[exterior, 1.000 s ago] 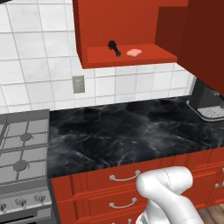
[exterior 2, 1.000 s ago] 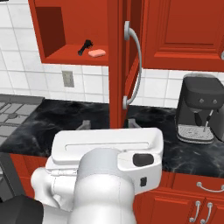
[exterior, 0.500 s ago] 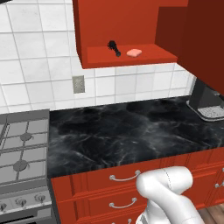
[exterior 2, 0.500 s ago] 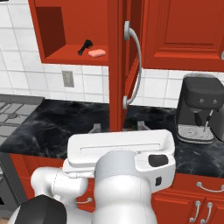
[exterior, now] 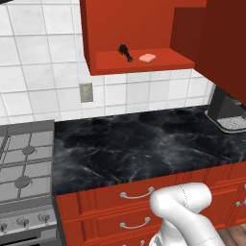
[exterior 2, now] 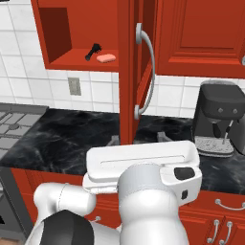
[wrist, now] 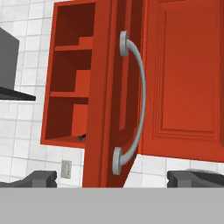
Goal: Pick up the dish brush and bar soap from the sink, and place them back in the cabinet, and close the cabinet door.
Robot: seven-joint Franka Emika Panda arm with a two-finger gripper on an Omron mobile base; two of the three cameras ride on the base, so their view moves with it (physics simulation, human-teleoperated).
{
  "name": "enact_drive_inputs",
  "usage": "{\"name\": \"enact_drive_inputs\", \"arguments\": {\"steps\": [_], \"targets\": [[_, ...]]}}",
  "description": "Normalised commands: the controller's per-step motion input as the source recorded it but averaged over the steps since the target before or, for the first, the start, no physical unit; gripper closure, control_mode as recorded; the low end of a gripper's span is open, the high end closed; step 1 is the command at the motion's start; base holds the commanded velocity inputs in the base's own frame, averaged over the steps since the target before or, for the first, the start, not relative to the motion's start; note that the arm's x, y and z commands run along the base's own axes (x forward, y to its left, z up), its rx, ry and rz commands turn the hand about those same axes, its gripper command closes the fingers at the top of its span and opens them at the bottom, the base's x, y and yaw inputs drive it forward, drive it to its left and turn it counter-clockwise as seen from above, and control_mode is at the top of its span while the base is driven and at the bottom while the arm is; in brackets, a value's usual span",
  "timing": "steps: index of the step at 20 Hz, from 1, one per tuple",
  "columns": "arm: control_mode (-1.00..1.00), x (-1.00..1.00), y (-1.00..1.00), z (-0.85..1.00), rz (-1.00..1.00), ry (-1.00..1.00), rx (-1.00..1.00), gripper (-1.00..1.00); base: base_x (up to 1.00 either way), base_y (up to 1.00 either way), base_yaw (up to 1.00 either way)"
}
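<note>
The cabinet point(exterior: 139, 38) hangs open above the black counter point(exterior: 139, 144), its door point(exterior 2: 128, 72) swung out edge-on toward the robot, the curved silver handle point(wrist: 136, 100) facing right. The arm point(exterior 2: 143, 201) is folded low before the counter, hand raised and aimed at the door's handle. The gripper point(wrist: 111, 178) is spread wide, holding and touching nothing. On the bottom shelf the brush point(exterior: 125, 52) lies just left of the soap point(exterior: 147, 58), apart.
</note>
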Motion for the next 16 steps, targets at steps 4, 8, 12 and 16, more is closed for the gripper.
{"name": "enact_drive_inputs", "arguments": {"steps": [4,8,12,16], "targets": [[-1.0,0.07,0.0,0.0,0.09,0.0,0.0,-1.0,0.0,0.0,0.0],[-1.0,0.05,0.0,0.0,0.09,0.0,0.0,-1.0,0.0,0.0,0.0],[-1.0,0.05,-0.05,0.0,0.09,0.0,0.0,-1.0,0.0,0.0,0.0],[-1.0,0.1,-0.06,0.0,0.09,0.0,0.0,-1.0,0.0,0.0,0.0]]}}
